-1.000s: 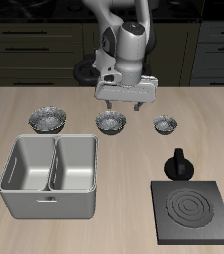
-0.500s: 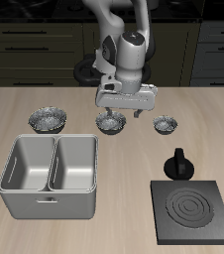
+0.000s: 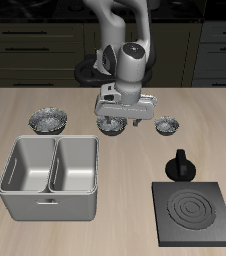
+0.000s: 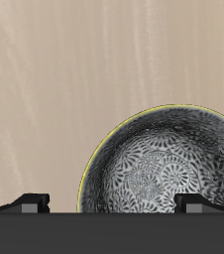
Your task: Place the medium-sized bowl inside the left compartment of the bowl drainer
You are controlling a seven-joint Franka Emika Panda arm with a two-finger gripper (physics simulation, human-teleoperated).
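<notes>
Three shiny silver bowls stand in a row across the table's middle. The medium-sized bowl (image 3: 112,126) is the middle one. My gripper (image 3: 123,118) is open and empty, low over this bowl. In the wrist view the medium-sized bowl (image 4: 164,164) is under the right side of my gripper (image 4: 114,203). One fingertip (image 4: 198,201) is above its inside and the other fingertip (image 4: 30,201) is over bare table, so the jaws straddle its rim. The grey bowl drainer (image 3: 48,203) stands nearer the table's front edge, with two empty wells side by side.
The wider silver bowl (image 3: 49,121) and the smallest silver bowl (image 3: 166,125) flank the middle one. A black knob-like object (image 3: 180,165) stands beside a flat dark stove plate (image 3: 193,213) near the front edge.
My gripper has come down over the middle bowl, from well above it to just over its rim. The bowls and the drainer have not moved.
</notes>
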